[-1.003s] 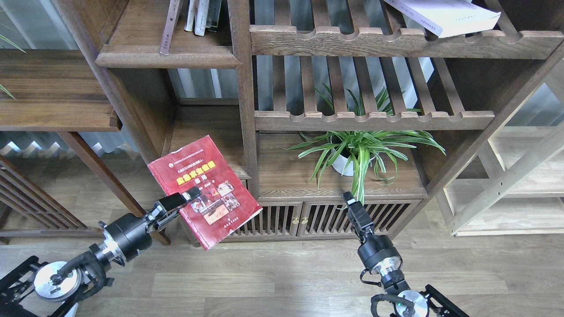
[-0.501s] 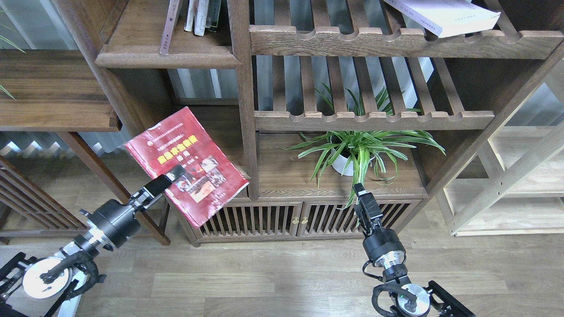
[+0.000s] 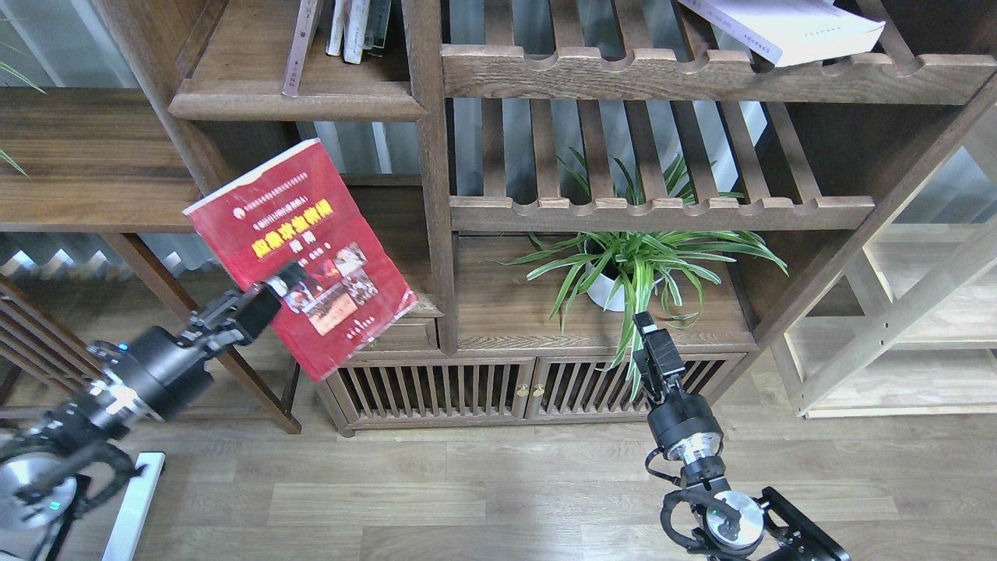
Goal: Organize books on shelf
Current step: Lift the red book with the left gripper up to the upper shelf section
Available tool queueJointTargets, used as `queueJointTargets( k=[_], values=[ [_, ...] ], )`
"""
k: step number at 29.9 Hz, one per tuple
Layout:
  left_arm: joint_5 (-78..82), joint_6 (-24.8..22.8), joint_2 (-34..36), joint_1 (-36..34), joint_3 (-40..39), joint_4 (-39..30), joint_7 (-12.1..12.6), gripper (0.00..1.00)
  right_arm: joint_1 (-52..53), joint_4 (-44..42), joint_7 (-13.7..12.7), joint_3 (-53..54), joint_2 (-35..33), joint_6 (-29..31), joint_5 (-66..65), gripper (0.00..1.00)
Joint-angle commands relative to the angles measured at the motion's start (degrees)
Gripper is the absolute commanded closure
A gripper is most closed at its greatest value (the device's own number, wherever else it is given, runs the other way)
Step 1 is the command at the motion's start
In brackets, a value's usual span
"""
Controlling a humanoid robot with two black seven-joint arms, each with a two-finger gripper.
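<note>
My left gripper [image 3: 279,290] is shut on the lower left edge of a bright red book [image 3: 292,226] with cover photos. It holds the book tilted in the air, in front of the bookcase's left bay and below the solid plank shelf [image 3: 296,100]. On that shelf a thin book [image 3: 300,47] leans against several upright ones [image 3: 354,27]. A thick white book [image 3: 787,29] lies on the slatted rack at the top right. My right gripper [image 3: 645,323] points up at the cabinet top, holding nothing; its fingers cannot be told apart.
A potted spider plant [image 3: 631,269] stands on the cabinet top, just above my right gripper. Slatted cabinet doors [image 3: 483,386] are below. A dark side shelf [image 3: 86,156] is at the left and a pale shelving unit [image 3: 896,312] at the right.
My left arm has lifted the red book up and to the left, toward the plank shelf. My right gripper has drifted slightly right and up.
</note>
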Motion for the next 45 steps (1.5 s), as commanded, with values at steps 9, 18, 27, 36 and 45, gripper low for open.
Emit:
queueJointTargets(
  k=[9, 18, 27, 36, 45],
  values=[
    [1.8, 0.0, 0.1, -3.0, -8.9, -4.4, 4.3, 0.99, 0.3, -2.2, 0.0, 0.1, 0.0, 0.0, 0.4, 0.0],
    [2.1, 0.0, 1.7, -12.2, -14.3, -3.3, 4.3, 0.99, -0.1, -2.4, 0.1, 0.0, 0.0, 0.0, 0.2, 0.0],
    [2.2, 0.0, 8.2, -18.2, -14.6, -0.9, 4.3, 0.98, -0.5, -2.4, 0.3, 0.0, 0.0, 0.0, 0.2, 0.0],
    [2.2, 0.0, 12.2, -23.0, -11.9, 3.1, 4.3, 0.97, -0.5, -2.3, 0.3, -0.2, 0.0, 0.0, 0.3, 0.0],
    [2.4, 0.0, 12.7, -29.3, -8.3, 8.4, 4.3, 0.97, -0.5, -2.3, 0.4, -0.2, 0.0, 0.0, 0.3, 0.0]
  ],
)
